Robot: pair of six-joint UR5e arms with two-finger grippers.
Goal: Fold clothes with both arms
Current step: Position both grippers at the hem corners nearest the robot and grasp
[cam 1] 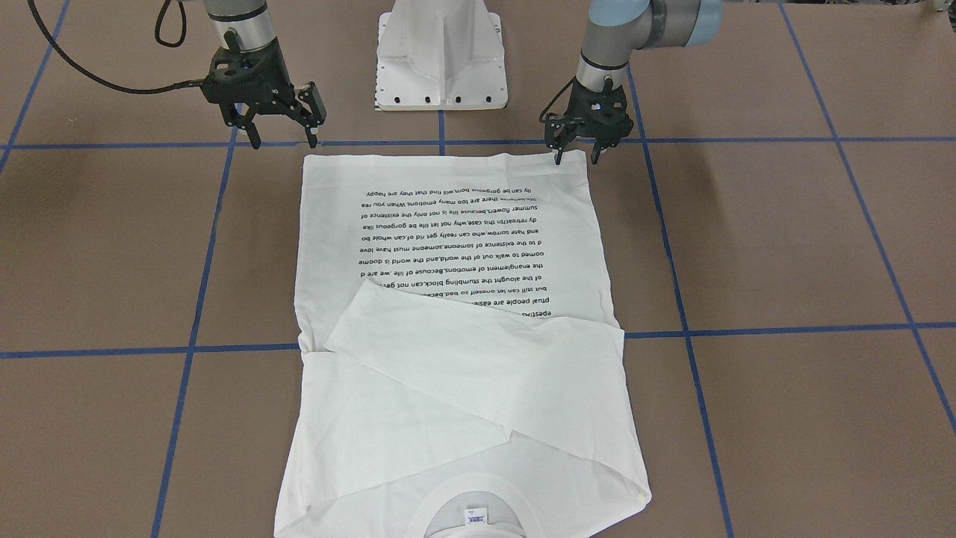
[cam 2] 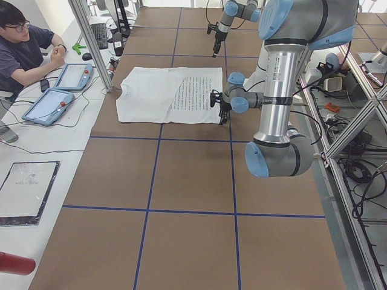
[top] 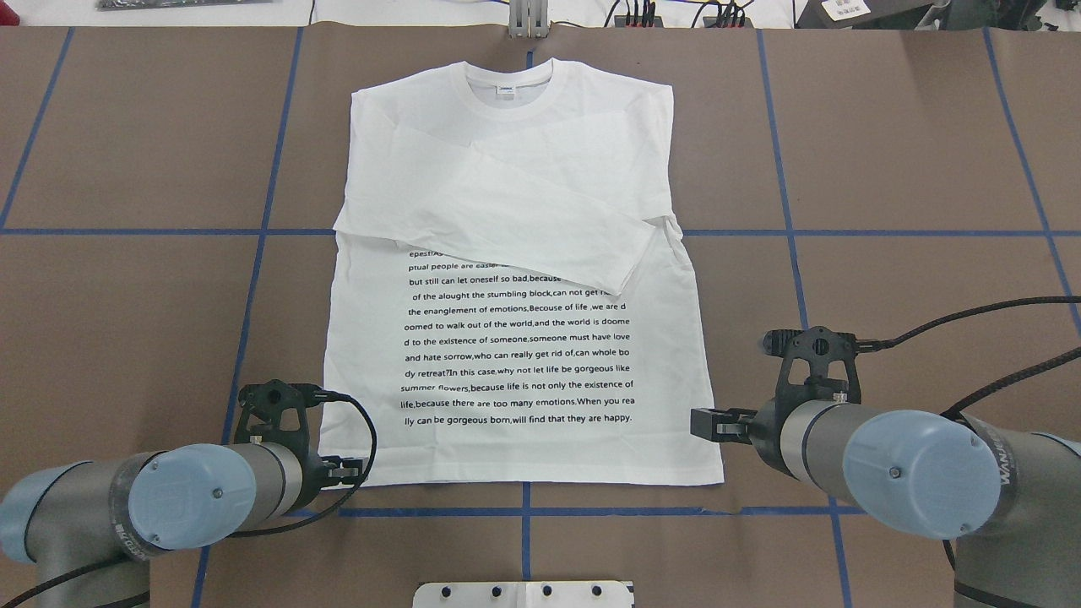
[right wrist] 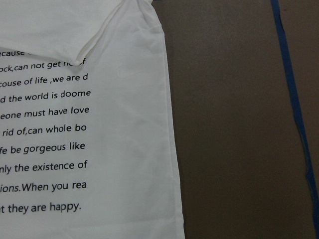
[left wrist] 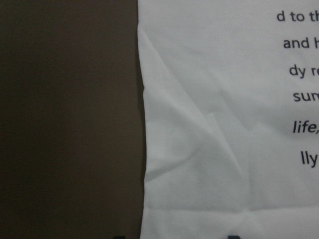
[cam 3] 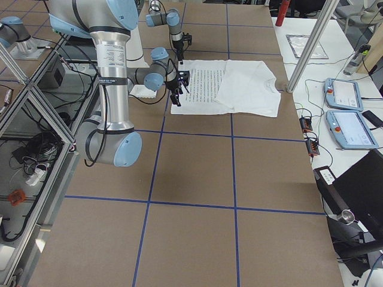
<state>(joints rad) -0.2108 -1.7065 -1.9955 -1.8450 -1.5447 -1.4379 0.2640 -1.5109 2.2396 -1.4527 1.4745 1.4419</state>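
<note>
- Brown table (cam 1: 784, 239) carries the shirt (cam 1: 448, 224) flat and print up, hem between my grippers.
- My left gripper (cam 1: 576, 157) and right gripper (cam 1: 284, 140) are both spread and empty, one at each hem corner.
- Risk: pinching the top layer only. The back layer would not lift.
- Risk: uneven lift. The sleeve (cam 1: 478, 359) lying loose beyond my grippers could slide off.

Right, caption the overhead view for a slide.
Left gripper and right gripper by hem corners of a white T-shirt, sleeves folded across.
</note>
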